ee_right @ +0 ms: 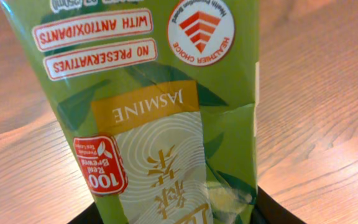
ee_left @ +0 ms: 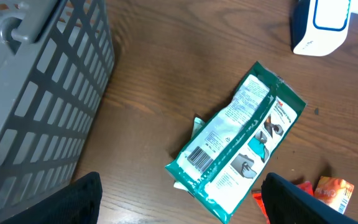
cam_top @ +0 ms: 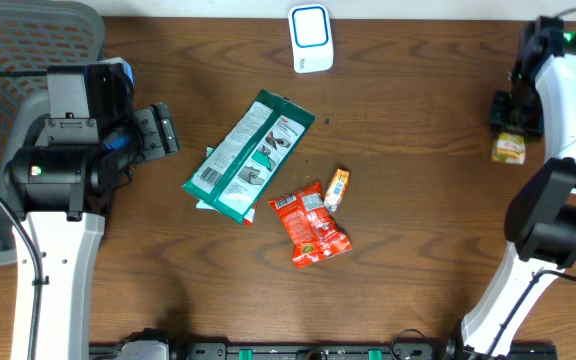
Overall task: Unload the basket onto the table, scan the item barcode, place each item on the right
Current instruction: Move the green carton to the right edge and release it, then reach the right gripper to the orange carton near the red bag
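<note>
In the right wrist view a green jasmine tea carton (ee_right: pixel 160 106) fills the frame, and my right gripper (ee_right: pixel 185 214) is shut on its lower end. From overhead the same carton (cam_top: pixel 509 149) hangs below that gripper (cam_top: pixel 513 118) at the far right of the table. No barcode shows on its visible face. A white and blue scanner (cam_top: pixel 310 38) stands at the back centre. My left gripper (cam_top: pixel 160 130) is open beside the basket and holds nothing. In its wrist view the fingers (ee_left: pixel 73 199) straddle the near end of a teal packet (ee_left: pixel 241 140).
A teal packet (cam_top: pixel 253 155), a red snack bag (cam_top: pixel 310 225) and a small orange packet (cam_top: pixel 337 188) lie mid-table. A grey mesh basket (cam_top: pixel 8 50) fills the back left corner, seen close up as the basket wall (ee_left: pixel 36 93). The scanner (ee_left: pixel 322 28) shows at the top right.
</note>
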Robot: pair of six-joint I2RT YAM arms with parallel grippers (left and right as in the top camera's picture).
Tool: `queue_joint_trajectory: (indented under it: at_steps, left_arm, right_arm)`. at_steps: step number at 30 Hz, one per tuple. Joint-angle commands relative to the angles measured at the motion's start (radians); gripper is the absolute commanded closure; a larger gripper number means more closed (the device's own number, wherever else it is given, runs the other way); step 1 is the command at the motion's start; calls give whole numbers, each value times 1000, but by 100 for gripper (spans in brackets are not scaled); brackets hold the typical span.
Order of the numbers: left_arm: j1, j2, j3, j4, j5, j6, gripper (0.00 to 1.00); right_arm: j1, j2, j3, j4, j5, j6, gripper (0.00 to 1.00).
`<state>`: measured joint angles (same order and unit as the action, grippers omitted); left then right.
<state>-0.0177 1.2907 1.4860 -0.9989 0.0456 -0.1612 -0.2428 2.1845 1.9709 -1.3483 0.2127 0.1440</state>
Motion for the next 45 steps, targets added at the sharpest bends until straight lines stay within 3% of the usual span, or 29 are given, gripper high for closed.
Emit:
queue_joint_trajectory:
  at_steps: [1,5,8,10,12,13,18,21,28,31,33,35,45]
  left_arm:
    - [-1,3,19,-3,-9,-9,17]
    - [-1,3,19,-3,-9,-9,17]
    - [-1,3,19,-3,-9,-9,18]
    - [-1,3,19,-3,-9,-9,17]
    - [-1,3,19,-3,-9,-9,17]
    - [-1,3,19,-3,-9,-9,17]
    - [-1,3,19,-3,-9,-9,17]
    - [-1,3,19,-3,-9,-9,17]
    - [-1,3,19,-3,-9,-9,17]
    - [-1,3,19,-3,-9,-9,17]
    - [-1,3,19,-3,-9,-9,17]
    - [-1,3,19,-3,-9,-9,17]
    - [-1,3,19,-3,-9,-9,17]
  right_arm:
    - [-47,-6,-60,42,52,-4,60]
    - [-80,-6,-117,100,49,-22,56]
    - [-97,-6,-157,147,44,-30,42]
    - [-105,-6,-176,166,44,-30,28]
    - [-111,-6,-192,181,44,-30,5]
    - [-113,-6,-196,182,43,-30,1]
    - [-111,-26,-161,138,14,-56,2]
    - [-105,-51,-93,77,-100,-56,3]
    - [-62,-103,-31,-21,-667,-99,1]
    - [-28,-103,-51,-26,-792,-69,1]
    - [10,-103,-68,-31,-851,-70,16]
    - [64,-103,-85,-30,-854,-70,30]
    - [357,-103,-204,77,-652,148,30]
